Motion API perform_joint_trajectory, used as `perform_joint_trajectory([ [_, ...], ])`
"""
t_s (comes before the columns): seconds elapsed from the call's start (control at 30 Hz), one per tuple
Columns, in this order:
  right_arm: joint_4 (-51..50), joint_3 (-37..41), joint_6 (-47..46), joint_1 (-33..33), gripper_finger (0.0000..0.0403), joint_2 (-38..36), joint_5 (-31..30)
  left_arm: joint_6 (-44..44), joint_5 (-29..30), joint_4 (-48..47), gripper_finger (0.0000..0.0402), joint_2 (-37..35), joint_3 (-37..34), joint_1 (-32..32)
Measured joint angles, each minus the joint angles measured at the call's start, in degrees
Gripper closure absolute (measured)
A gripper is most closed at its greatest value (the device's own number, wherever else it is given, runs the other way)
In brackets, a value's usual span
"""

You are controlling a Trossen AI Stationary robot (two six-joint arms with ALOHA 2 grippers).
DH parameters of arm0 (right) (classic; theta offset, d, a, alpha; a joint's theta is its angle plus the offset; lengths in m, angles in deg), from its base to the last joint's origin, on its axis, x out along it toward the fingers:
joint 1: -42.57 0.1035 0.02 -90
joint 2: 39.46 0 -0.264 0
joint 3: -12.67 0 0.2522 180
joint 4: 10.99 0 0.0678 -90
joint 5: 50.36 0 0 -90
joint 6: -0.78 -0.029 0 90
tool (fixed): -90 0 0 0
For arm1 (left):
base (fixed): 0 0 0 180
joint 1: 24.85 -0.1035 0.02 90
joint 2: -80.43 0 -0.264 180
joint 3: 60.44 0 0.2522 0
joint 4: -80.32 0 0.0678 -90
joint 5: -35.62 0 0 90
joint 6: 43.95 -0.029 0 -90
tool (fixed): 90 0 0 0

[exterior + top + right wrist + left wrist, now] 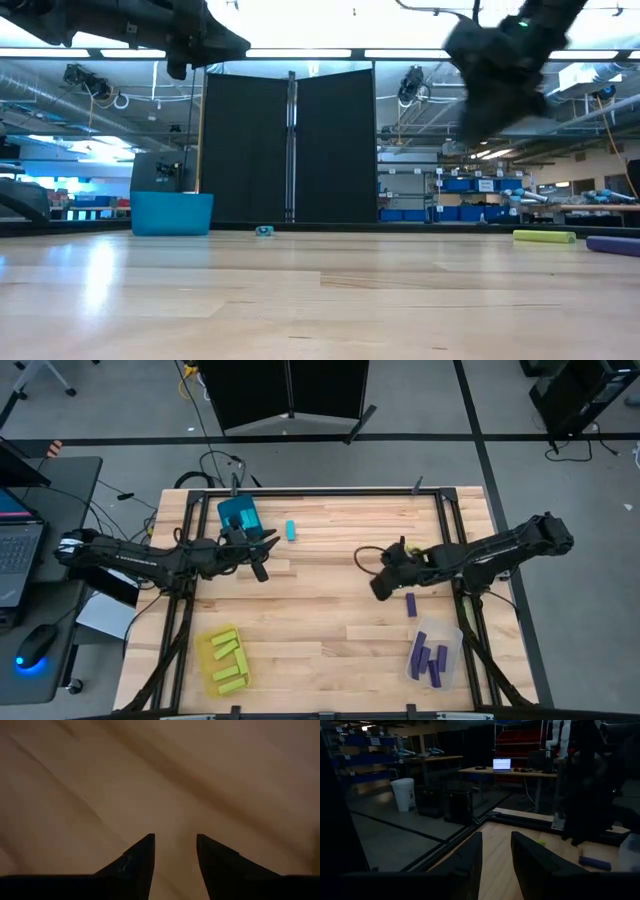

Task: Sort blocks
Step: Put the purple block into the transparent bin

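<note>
The square teal plastic bin (239, 515) is partly covered in the high view by the left arm's dark two-finger claw (262, 557), so what lies inside it cannot be told. In the low view both arms are cut off by the top edge, and the small cyan-blue rectangular block (264, 230) is too small there to make out its shape. The long purple bar (613, 245) runs off that view's right edge. In the left wrist view the small purple block (594, 863) is dim, and the clear bin wall (630, 851) is cut by the edge. The right wrist view shows only blurred wooden tabletop (100, 780) beyond its fingers
</note>
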Motion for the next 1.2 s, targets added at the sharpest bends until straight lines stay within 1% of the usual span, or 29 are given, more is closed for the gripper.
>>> perform_joint_trajectory([
  [0.1,-10.25,0.48,-9.49,1.04,0.0247,-0.07,5.67,0.16,-0.02,0.15,0.0292,0.00,0.00,-0.30],
  [0.13,-12.24,0.95,-11.86,1.49,0.0247,-0.05,7.39,0.04,-0.02,0.22,0.0292,0.00,0.00,-0.32],
  [0.2,-13.76,2.12,-15.49,2.50,0.0247,-0.05,9.76,-0.35,-0.04,0.33,0.0292,0.00,0.00,-0.32],
  [0.37,-13.47,5.02,-21.72,4.54,0.0247,-0.02,14.11,-0.54,-0.11,0.25,0.0292,0.02,0.00,-0.32],
  [0.47,-13.34,6.90,-25.19,5.79,0.0243,-0.02,15.53,-0.56,-0.11,0.20,0.0292,0.04,0.00,-0.32],
  [0.53,-13.20,8.50,-27.48,6.60,0.0233,-0.02,16.36,-0.66,-0.11,0.20,0.0292,0.04,0.00,-0.32],
  [0.7,-11.65,12.02,-31.30,7.47,0.0183,0.00,17.28,-0.87,-0.11,0.22,0.0292,0.04,0.00,-0.32],
  [0.8,-7.25,14.43,-31.61,7.45,0.0154,0.00,17.88,-0.87,-0.11,0.22,0.0292,0.04,0.00,-0.32],
  [0.9,-2.95,16.80,-32.38,7.25,0.0135,0.00,18.47,-0.87,-0.11,0.22,0.0292,0.04,0.00,-0.32],
  [1.03,-2.07,19.68,-35.86,7.41,0.0130,0.00,18.66,-0.87,-0.11,0.22,0.0292,0.04,0.00,-0.32],
  [1.2,-1.09,21.35,-36.89,7.84,0.0148,-0.15,18.58,-0.87,-0.11,0.26,0.0292,0.04,0.00,-0.34],
])
